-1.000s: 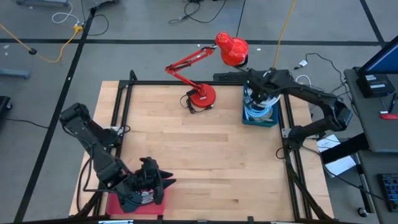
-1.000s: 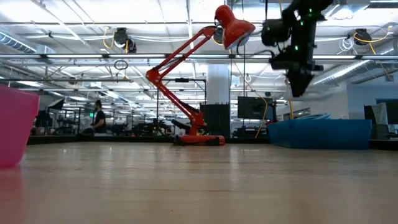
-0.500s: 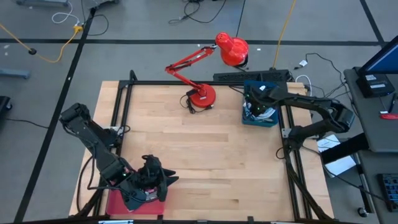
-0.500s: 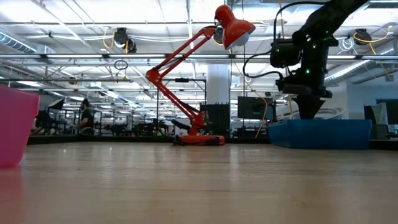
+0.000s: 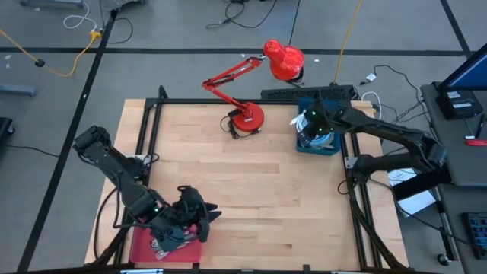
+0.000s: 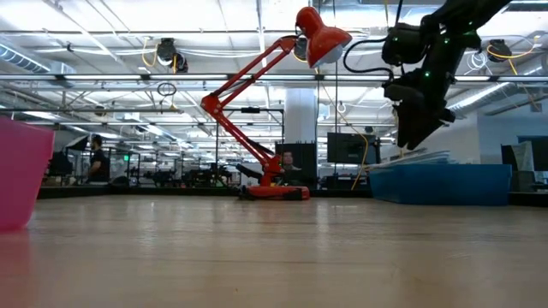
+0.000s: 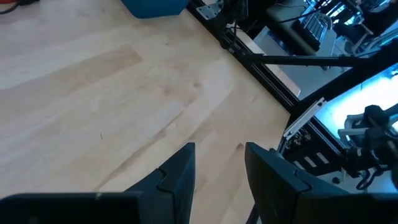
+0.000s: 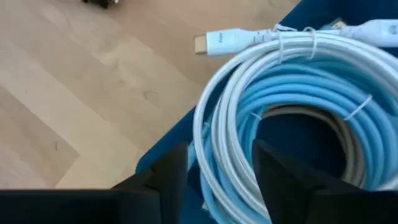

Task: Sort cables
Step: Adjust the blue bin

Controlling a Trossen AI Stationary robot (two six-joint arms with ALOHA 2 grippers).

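A: Where are the cables right now?

B: Big coils sit in the blue bin (image 5: 303, 143) at the far right of the bench (image 5: 251, 183). The right wrist view shows a white cable (image 8: 249, 87) looped on top, its plug end poking out over the bin rim above the wood. A light-blue cable (image 8: 298, 93) is coiled just inside it, touching, with a beige cable (image 8: 323, 121) partly visible under that. White ties hold the loops.

A: Right gripper?

B: The right gripper (image 5: 313, 124) hangs over the blue bin, above the coils. In the low view it's above the bin rim, tilted, not down inside. Fingers (image 8: 165, 174) are spread with a clear gap and nothing between them; the white cable shows below them.

A: Left side?

B: The left gripper (image 5: 199, 217) is at the near left of the bench, over the inner edge of the pink bin (image 5: 144, 247). There's something pale inside the bin under the arm, too small to tell what. Fingers (image 7: 180, 177) have a narrow gap, empty, pointing across bare wood toward the bench's right side.

A: Anything else on the bench?

B: A red desk lamp (image 5: 251, 114) has its base at the far edge, left of the blue bin and well apart from both grippers. Its head reaches out past the bench frame. In the low view only a corner of the pink bin shows at the left edge, and people are in the room behind.
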